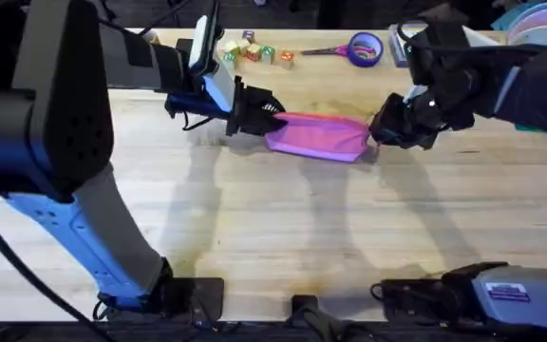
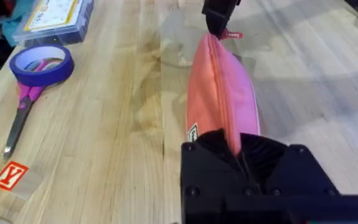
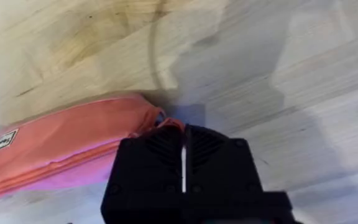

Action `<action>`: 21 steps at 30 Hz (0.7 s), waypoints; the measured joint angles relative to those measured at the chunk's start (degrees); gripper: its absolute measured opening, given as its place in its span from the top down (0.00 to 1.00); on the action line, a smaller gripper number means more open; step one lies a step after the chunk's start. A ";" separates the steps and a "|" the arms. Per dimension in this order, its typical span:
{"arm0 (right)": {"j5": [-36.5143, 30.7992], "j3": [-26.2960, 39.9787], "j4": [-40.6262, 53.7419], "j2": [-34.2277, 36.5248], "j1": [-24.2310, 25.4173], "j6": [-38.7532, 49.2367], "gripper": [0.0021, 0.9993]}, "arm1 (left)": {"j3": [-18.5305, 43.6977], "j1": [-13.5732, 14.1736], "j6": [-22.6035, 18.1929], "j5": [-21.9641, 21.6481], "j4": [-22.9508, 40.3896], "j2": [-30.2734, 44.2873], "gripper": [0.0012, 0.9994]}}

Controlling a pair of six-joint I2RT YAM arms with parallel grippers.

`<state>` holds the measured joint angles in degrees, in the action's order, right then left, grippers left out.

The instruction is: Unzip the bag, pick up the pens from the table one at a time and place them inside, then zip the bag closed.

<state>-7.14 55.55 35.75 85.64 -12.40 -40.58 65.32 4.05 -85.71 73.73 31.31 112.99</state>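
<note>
The bright-pink bag [image 1: 319, 136] lies across the middle of the table [image 1: 283, 237], pulled taut between both grippers. My left gripper [image 1: 269, 116] is shut on the bag's left end; in the left wrist view its fingers [image 2: 272, 155] pinch the pink fabric [image 2: 222, 93] along the zipper seam. At the bag's right end my right gripper [image 1: 376, 133] is shut, and it also appears as a dark tip [image 2: 219, 25] beside a small red tag. In the right wrist view the fingers [image 3: 210, 149] meet just past the bag's end [image 3: 73, 149]. The pens are out of view.
At the table's far edge sit a purple tape roll [image 1: 365, 47], purple-handled scissors [image 1: 326, 50] and several letter blocks [image 1: 254, 52]. A clear box with a blue lid [image 2: 55, 18] lies beyond the tape. Stacked plates [image 1: 544, 21] stand at the far right.
</note>
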 joint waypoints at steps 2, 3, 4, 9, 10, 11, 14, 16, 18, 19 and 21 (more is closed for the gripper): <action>-0.15 0.00 0.02 -0.19 0.00 0.13 0.97 | 0.00 0.00 -0.02 0.00 0.00 0.00 0.96; -0.51 0.00 0.19 -1.13 0.00 0.50 0.97 | 0.00 0.00 -0.02 -0.02 0.00 0.00 0.96; -0.71 0.00 0.33 -1.71 0.00 0.72 0.94 | 0.00 -0.02 0.00 -0.02 0.00 0.00 0.96; -5.47 0.04 1.03 -6.14 0.69 2.83 0.26 | 0.00 -0.40 0.00 -0.09 0.17 0.00 0.96; -6.05 0.11 1.19 -7.59 0.68 3.15 0.10 | 0.00 -0.48 0.00 -0.08 0.17 0.00 0.96; -6.46 0.16 1.30 -8.89 0.56 3.58 0.03 | 0.00 -0.53 0.00 -0.09 0.17 0.00 0.96; -7.24 0.42 2.08 -13.45 0.15 4.14 0.00 | 0.00 -0.57 0.00 -0.09 0.17 0.00 0.96; -7.59 0.56 2.64 -16.16 -0.21 4.88 0.00 | 0.00 -0.57 0.00 -0.09 0.17 0.00 0.96; -7.90 0.59 3.35 -18.34 -0.54 5.59 0.00 | 0.00 -0.57 0.00 -0.09 0.17 -0.01 0.96; -8.01 0.61 3.73 -19.30 -0.71 5.95 0.00 | 0.00 -0.57 0.00 -0.09 0.17 0.00 0.96; -8.11 0.61 4.26 -20.85 -0.97 6.40 0.00 | 0.00 -0.57 0.00 -0.09 0.17 0.00 0.96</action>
<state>-15.25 56.16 40.01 64.79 -13.37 -34.18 65.32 3.49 -85.71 73.64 31.48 112.99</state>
